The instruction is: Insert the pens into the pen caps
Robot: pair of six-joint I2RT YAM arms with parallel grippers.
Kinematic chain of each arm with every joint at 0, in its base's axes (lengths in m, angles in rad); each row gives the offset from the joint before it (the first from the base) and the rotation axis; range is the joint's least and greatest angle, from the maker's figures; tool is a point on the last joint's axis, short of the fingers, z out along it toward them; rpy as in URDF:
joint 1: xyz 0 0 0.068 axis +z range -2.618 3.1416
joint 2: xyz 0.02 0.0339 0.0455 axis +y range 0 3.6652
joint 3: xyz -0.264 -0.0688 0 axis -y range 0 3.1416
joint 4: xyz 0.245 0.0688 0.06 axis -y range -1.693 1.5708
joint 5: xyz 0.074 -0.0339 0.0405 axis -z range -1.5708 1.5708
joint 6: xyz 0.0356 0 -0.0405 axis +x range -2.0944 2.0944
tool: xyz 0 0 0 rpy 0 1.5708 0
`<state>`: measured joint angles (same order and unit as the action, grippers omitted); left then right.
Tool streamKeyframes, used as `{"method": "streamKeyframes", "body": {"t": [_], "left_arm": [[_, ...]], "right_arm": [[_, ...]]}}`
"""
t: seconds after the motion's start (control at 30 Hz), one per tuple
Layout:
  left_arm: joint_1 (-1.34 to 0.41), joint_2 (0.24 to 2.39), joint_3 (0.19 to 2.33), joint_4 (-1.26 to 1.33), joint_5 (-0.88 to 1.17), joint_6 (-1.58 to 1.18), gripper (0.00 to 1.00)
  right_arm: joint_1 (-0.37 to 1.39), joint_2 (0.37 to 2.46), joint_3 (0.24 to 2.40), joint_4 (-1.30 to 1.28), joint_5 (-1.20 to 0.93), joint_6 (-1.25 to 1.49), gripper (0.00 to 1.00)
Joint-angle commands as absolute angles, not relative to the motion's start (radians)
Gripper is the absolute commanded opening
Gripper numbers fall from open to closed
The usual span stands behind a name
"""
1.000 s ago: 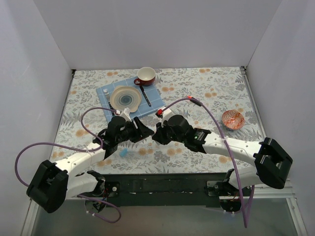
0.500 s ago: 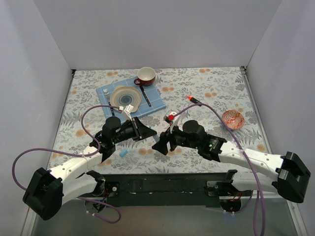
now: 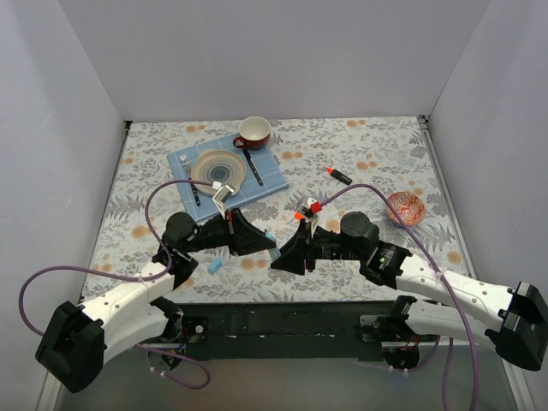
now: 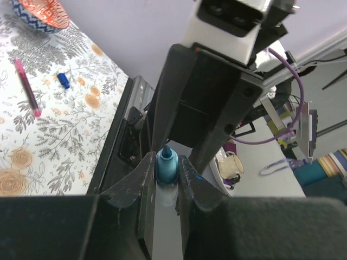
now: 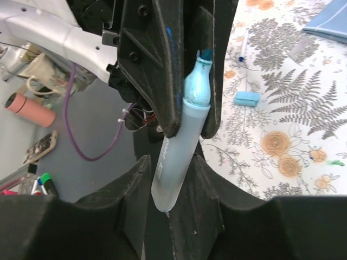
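Note:
My left gripper (image 4: 166, 162) is shut on the tip end of the chunky light-blue marker (image 4: 166, 169), held off the table. The same marker (image 5: 187, 124) runs back between the fingers of my right gripper (image 5: 169, 162), which stands open around its rear end with a gap on one side. In the top view the left gripper (image 3: 265, 239) and right gripper (image 3: 279, 259) meet nose to nose near the front edge. A light-blue cap (image 3: 214, 266) lies on the table by the left arm. The maroon pen (image 4: 28, 86), a dark-blue cap (image 4: 64, 80) and the black highlighter (image 3: 340, 175) lie apart.
A blue cloth (image 3: 267, 175) at the back holds a plate (image 3: 218, 169), cutlery and a red cup (image 3: 254, 132). A patterned red bowl (image 3: 404, 208) sits at the right. A thin white-and-blue pen (image 5: 244, 46) lies near the light-blue cap (image 5: 246, 98). Purple cables loop over both arms.
Both grippers have drifted toward the near edge. The left gripper has closed on the marker's tip end. The right gripper's jaws have loosened off the marker.

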<state>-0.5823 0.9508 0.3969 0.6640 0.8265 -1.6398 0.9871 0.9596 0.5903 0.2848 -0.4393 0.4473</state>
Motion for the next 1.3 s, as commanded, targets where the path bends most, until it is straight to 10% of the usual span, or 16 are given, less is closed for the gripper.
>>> {"method": "streamKeyframes", "body": {"t": [0.0,0.17,0.27,0.4,0.63,0.93,1.27], "left_arm": [[-0.586,0.928,0.387,0.75,0.877,-1.637,0.0],[-0.584,0.92,0.39,0.73,0.859,-1.62,0.0],[-0.584,0.917,0.385,0.721,0.829,-1.617,0.0],[-0.584,0.896,0.408,0.53,0.703,-1.595,0.77],[-0.584,0.786,0.501,0.088,0.242,-1.701,0.97],[-0.583,0.77,0.721,-0.777,-0.432,-2.241,0.89],[-0.583,1.042,0.756,-1.066,-0.44,-2.448,0.69]], "right_arm": [[0.979,0.98,0.607,0.365,-0.534,0.512,0.41],[0.977,0.974,0.58,0.436,-0.56,0.555,0.37],[0.977,0.966,0.555,0.486,-0.554,0.577,0.02],[0.976,0.957,0.537,0.491,-0.496,0.604,0.01],[0.943,0.87,0.546,0.342,-0.204,0.598,0.01],[0.936,0.723,0.551,0.196,-0.005,0.545,0.01],[0.937,0.69,0.537,0.153,0.026,0.511,0.01]]}}
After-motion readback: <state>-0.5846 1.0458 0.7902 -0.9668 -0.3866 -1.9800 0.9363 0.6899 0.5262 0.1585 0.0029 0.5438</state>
